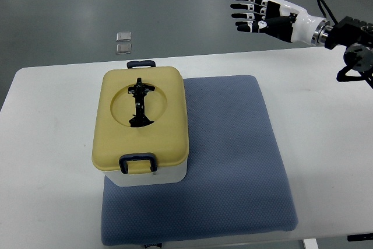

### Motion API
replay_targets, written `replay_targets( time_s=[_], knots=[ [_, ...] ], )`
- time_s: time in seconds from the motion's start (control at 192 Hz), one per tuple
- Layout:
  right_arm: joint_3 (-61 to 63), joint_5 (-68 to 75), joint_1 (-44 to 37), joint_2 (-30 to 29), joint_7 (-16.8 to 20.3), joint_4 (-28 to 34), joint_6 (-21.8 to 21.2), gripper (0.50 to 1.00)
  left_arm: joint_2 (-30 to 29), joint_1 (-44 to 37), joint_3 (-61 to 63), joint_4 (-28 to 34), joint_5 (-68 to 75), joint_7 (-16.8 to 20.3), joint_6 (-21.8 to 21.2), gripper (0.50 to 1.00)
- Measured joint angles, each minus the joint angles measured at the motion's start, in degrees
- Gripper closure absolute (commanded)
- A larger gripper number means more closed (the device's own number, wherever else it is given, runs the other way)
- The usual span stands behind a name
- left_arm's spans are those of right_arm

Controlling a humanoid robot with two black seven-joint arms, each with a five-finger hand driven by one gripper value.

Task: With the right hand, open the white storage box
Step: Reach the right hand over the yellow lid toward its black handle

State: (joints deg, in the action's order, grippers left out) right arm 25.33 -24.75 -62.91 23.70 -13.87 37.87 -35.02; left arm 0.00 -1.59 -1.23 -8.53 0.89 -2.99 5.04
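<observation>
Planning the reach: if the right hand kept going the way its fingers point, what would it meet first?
Nothing, apparently: the right hand points left, beyond the table's far edge, well away from the storage box; depth uncertain.

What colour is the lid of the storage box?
Pale yellow lid, with dark blue latches, seen in the top view.

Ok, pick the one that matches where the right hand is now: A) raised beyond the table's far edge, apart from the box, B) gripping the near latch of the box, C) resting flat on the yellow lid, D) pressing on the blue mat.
A: the right hand hangs with fingers spread past the far table edge, well clear of the storage box.
</observation>
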Motion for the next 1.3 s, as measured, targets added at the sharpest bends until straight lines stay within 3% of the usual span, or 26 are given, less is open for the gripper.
replay_targets(
  time_s=[0.266,0.599,0.74,0.99,1.302],
  knots=[
    [0.12,-25.9,-5.97,-0.34,-8.16,10.58,-0.01,0.572,0.0,-0.01,0.0,0.0,0.0,0.0,0.0,0.5],
    [0.11,-49.85,-11.64,-2.57,-13.83,20.81,0.01,0.572,0.0,0.01,0.02,0.0,-0.01,0.0,0.0,0.5],
    [-0.69,-54.95,-14.66,-4.53,-16.13,22.02,0.01,0.572,0.0,0.0,0.02,0.0,-0.01,-0.02,0.0,0.5],
    [-8.12,-60.56,-21.31,-10.74,-16.55,21.5,0.06,0.574,0.0,0.01,0.01,0.0,-0.01,-0.02,0.0,0.5],
    [-13.62,-65.59,-24.84,-15.93,-16.41,18.56,4.16,0.576,0.0,0.01,0.01,0.0,-0.01,-0.01,0.0,0.5]
  ],
)
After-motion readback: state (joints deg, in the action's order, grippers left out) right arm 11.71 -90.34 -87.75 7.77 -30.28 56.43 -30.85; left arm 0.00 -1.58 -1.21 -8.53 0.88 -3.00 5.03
